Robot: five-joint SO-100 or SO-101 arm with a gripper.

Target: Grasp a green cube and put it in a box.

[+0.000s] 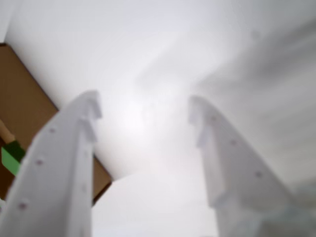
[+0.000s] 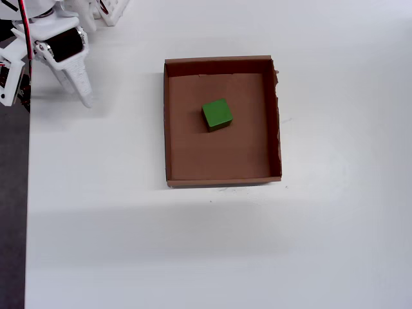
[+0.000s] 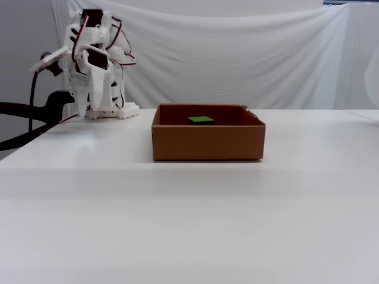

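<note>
The green cube [image 2: 217, 114] is seen resting on the floor of the box [image 2: 223, 182], near its centre and clear of all four walls, so the placement is judged complete. The tool [image 1: 144, 116] is held with its fingers spread apart and nothing between them, above bare counter [image 2: 193, 257]. In the overhead view the tool [image 2: 85, 96] is located well apart from the box, with the cube lying to its right and slightly lower in the picture.
</note>
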